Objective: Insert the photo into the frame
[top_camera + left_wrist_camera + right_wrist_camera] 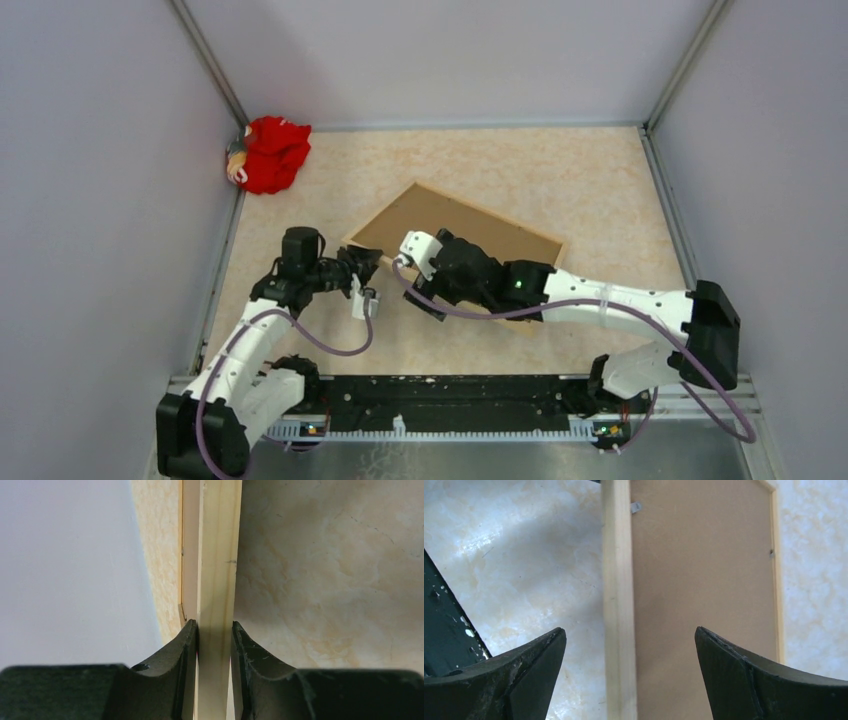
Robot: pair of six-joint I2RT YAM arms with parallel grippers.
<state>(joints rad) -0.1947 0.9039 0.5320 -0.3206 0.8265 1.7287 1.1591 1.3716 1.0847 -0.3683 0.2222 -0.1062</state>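
A bundle of red cloth sits in the far corner of the counter, well beyond the left tool and off to its left, clear of the work.

The left tool is nearly closed, with its fingers pinching the pale wooden rail of the frame from both sides. The rail runs straight away from the tool, and the frame is tilted, with this rail held up off the counter.

The brown backing board faces up inside the frame, so the frame is face down. A small metal tab shows at the board's edge ahead of the right tool.

The right tool is spread wide and holds nothing. It hangs over the frame, with one rail and part of the board below the gap between its fingers.

The photo shows in no view. It may be under the board or somewhere else, and the pictures don't settle which, so I can't judge whether the main step is done. If the photo isn't in yet, the board and its tabs stand in the way. They would have to come out before the print can go against the pane.
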